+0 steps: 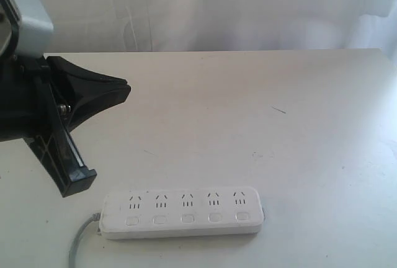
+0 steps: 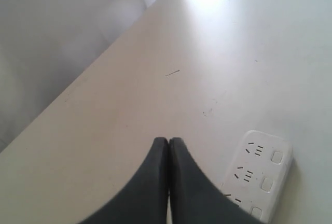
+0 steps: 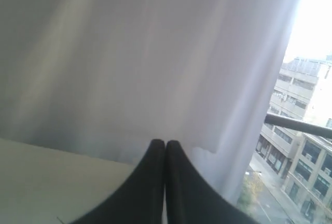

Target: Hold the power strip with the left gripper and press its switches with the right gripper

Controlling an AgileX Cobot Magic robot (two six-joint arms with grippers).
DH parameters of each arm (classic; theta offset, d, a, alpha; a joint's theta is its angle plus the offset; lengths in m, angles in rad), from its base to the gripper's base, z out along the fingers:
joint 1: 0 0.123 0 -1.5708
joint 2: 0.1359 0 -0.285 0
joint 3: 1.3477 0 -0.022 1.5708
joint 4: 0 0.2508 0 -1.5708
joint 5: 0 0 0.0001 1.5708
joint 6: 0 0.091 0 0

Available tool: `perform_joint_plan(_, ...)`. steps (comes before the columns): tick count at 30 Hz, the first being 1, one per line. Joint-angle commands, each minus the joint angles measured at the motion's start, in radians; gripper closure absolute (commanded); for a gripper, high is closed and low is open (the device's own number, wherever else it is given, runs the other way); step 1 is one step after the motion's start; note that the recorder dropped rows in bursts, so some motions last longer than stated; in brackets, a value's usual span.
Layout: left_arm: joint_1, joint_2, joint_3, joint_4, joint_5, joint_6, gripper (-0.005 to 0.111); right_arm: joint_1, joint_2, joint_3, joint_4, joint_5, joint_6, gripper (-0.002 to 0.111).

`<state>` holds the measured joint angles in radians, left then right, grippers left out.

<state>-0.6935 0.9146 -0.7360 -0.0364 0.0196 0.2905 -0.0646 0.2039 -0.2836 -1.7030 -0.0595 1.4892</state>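
Inspection of my two tools and the work piece.

Left gripper (image 2: 168,142): my two black fingers (image 2: 150,182) are pressed together along their whole length, with no gap at the tips and nothing between them. In the exterior view this gripper (image 1: 123,91) hangs at the left of the scene, above the table (image 1: 260,125), pointing toward the middle. It is clear of the power strip and touches nothing.

Right gripper (image 3: 165,143): also clenched, fingers flush against each other and empty. Its camera faces a pale curtain (image 3: 129,53) with a window (image 3: 306,120) beside it. Only a corner of the table shows beneath it. The exterior view does not show this gripper.

Power strip (image 1: 183,213): it lies flat on the table near the front edge, sockets facing up, long side running left to right. Its grey cord (image 1: 77,243) leaves the left end and runs off toward the lower edge of the view. My left wrist camera sees one end of the strip (image 2: 259,175) just beside my closed fingers, part of it hidden behind one of them.

Switches (image 1: 188,219): five buttons in a row, one under each socket group. I cannot tell whether any is pressed.

A short dark mark (image 1: 278,110) lies on the table, well apart from the strip.
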Motion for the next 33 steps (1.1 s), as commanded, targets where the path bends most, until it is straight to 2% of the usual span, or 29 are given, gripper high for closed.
perform_joint_plan(1,-0.006,-0.008,0.006,-0.003,0.009,0.001,0.107,-0.005,-0.003,0.062,-0.013,0.041,-0.009,0.108)
perform_joint_plan(9,-0.006,-0.013,0.006,-0.003,0.062,0.026,0.107,-0.046,-0.042,0.149,0.012,0.033,-0.009,0.108)
perform_joint_plan(18,-0.006,-0.106,0.006,-0.003,0.087,0.026,0.107,-0.07,-0.144,0.227,0.012,0.037,-0.009,0.108)
perform_joint_plan(33,-0.006,-0.204,0.006,0.0,0.246,0.03,0.107,-0.077,-0.194,0.284,0.027,0.032,-0.009,0.108)
